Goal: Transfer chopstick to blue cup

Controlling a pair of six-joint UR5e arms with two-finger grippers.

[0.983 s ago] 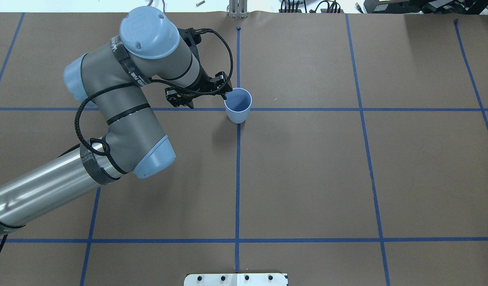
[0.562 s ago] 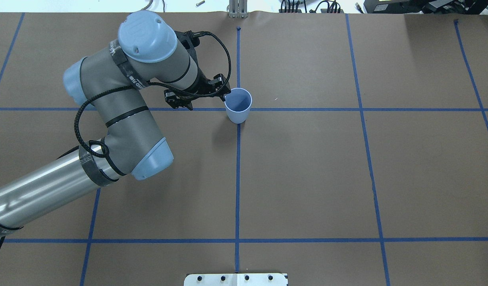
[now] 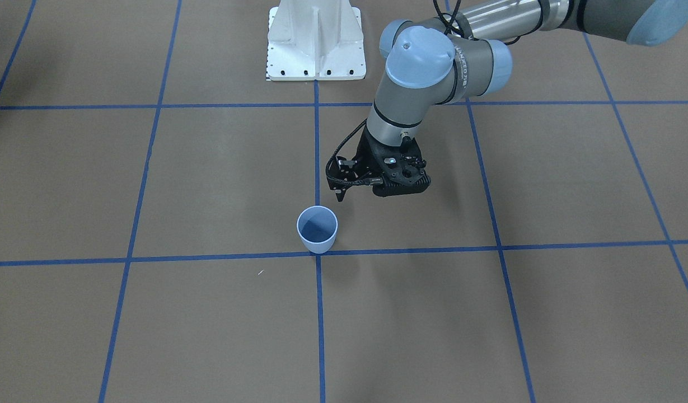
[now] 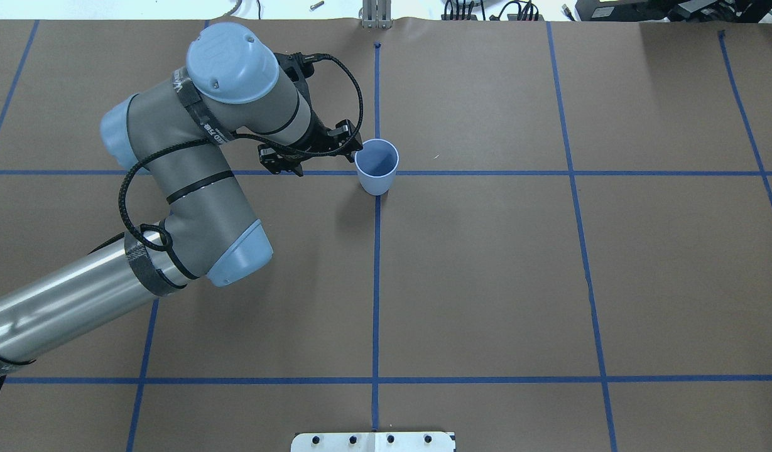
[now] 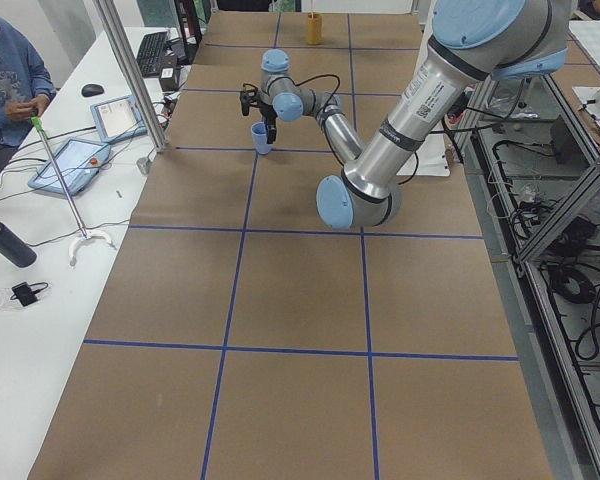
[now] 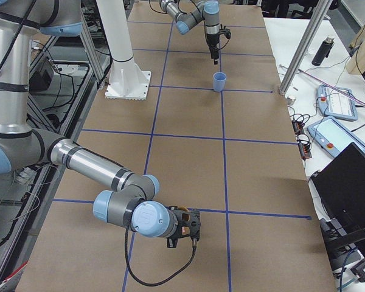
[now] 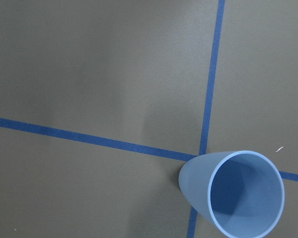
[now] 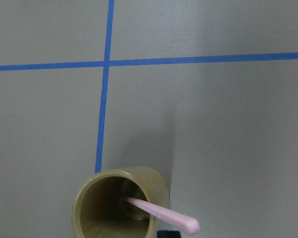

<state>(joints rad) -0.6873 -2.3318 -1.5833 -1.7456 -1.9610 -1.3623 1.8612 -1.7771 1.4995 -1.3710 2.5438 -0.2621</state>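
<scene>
The blue cup (image 4: 376, 181) stands upright and empty on a blue tape crossing; it also shows in the front view (image 3: 317, 239) and the left wrist view (image 7: 196, 181). My left gripper (image 4: 291, 164) hangs just left of the cup, apart from it, and also shows in the front view (image 3: 394, 191). It is open, and nothing shows in it. The pale pink chopstick (image 8: 159, 214) leans in an olive cup (image 8: 87, 210) below my right gripper (image 6: 182, 230). That gripper is shut.
A tiny white fleck (image 4: 435, 156) lies on the brown paper right of the blue cup. The white robot base (image 3: 316, 39) stands at the near edge. Side tables hold tablets (image 5: 68, 165) and a bottle (image 5: 5, 243), and an operator sits at the far left.
My left arm has barely moved, so its gripper is still near the blue cup's rim. The cup has not moved.
</scene>
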